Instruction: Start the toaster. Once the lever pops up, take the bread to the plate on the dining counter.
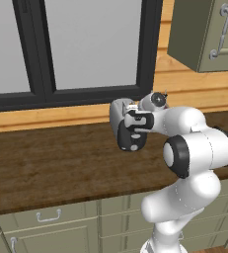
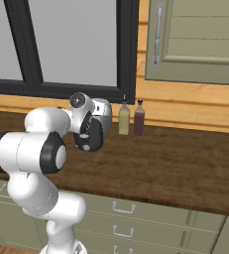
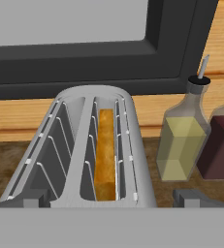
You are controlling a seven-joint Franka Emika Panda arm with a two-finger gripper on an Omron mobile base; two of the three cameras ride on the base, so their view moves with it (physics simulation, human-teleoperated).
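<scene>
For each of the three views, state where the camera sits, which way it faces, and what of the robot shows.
Left base view: behind the arm's left, facing the window; white arm lower right.
Right base view: behind its right, same way; arm lower left.
Hand view: on the hand, looking down onto the rounded silver-grey toaster holding the tan bread slice.
Shared: toaster.

Wood worktop (image 2: pixel 175 163) carries toaster (image 3: pixel 84 145), two bottles (image 2: pixel 124 119).

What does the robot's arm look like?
The arm is glossy white and made of fat rounded tube sections, with dark bands at its joints and a round grey cap near the wrist. Its gripper has two small dark grey finger tips. No cables show.
</scene>
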